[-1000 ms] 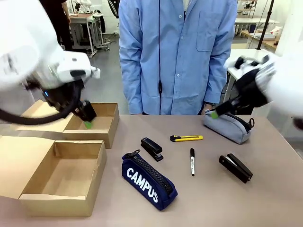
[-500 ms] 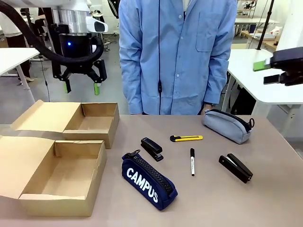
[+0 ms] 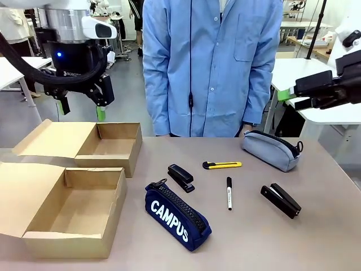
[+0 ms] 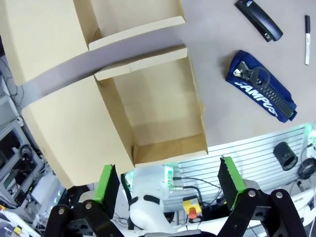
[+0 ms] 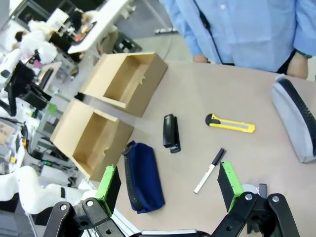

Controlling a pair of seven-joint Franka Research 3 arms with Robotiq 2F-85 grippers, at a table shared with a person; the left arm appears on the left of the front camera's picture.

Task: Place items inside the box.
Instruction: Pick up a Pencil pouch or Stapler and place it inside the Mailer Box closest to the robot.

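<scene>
The left gripper (image 3: 82,108) hangs wide open and empty above the near box. The right gripper (image 3: 294,97) is also spread wide, with nothing between its green pads (image 5: 107,181), and is held high off the table's (image 3: 321,237) right side (its own wrist view shows the gap best).

Every item lies on the table outside the boxes:
- The navy pencil case (image 3: 177,215) is beside the near box (image 3: 67,246).
- A black stapler (image 3: 181,178) sits just behind the navy case.
- The yellow utility knife (image 3: 222,165) and black marker (image 3: 229,193) are mid-table.
- The grey pencil case (image 3: 271,149) lies before the person (image 3: 211,68).
- The second stapler (image 3: 281,200) is at the right.

Both boxes seem empty, though the far one's floor is partly hidden.
</scene>
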